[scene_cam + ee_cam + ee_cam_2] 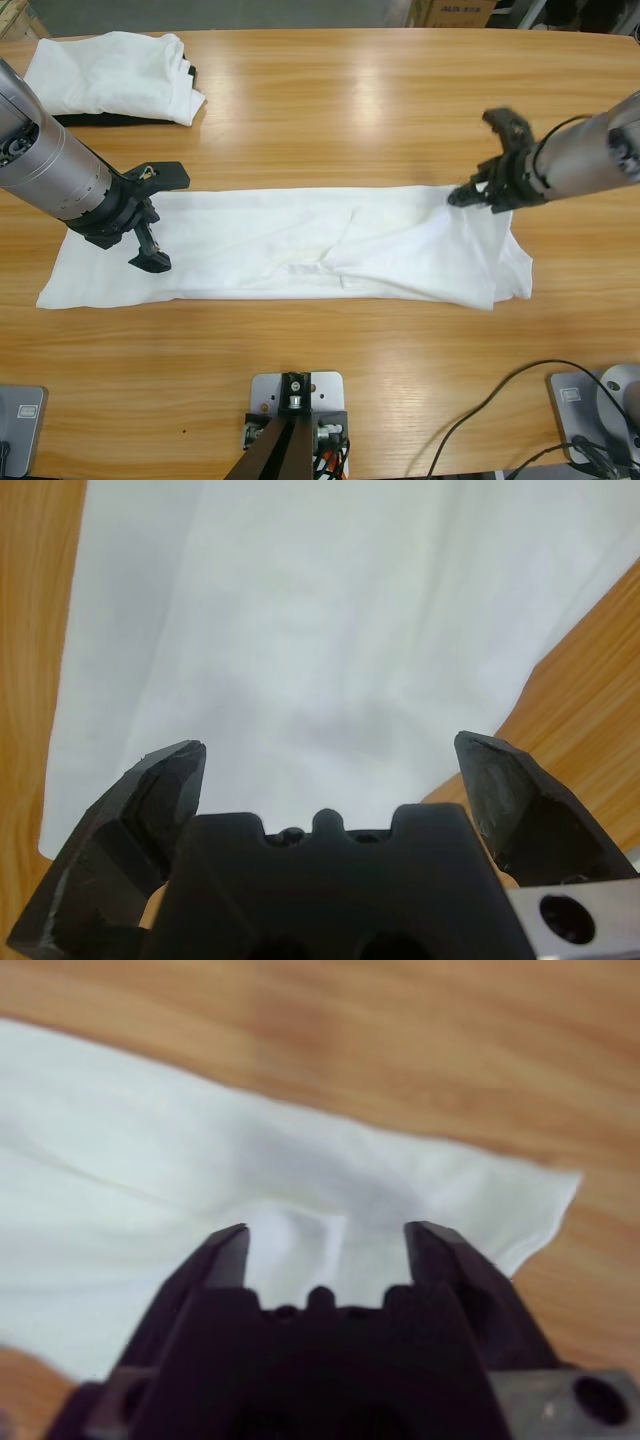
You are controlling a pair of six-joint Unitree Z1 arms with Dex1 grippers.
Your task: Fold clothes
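- L gripper (160, 220) over T-shirt (300, 245) at frame left, jaws wide apart, nothing held.
- R gripper (487, 158) at shirt's upper-right edge, jaws apart too.
- I see white folded pile (115, 75) upper left on table (350, 90).

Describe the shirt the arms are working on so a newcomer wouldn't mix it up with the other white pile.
On the long wooden table, look at the middle band between the two grippers. The white T-shirt lies there as one long flat strip. The other white clothes sit bunched in the far left corner, on something black, untouched by either arm.
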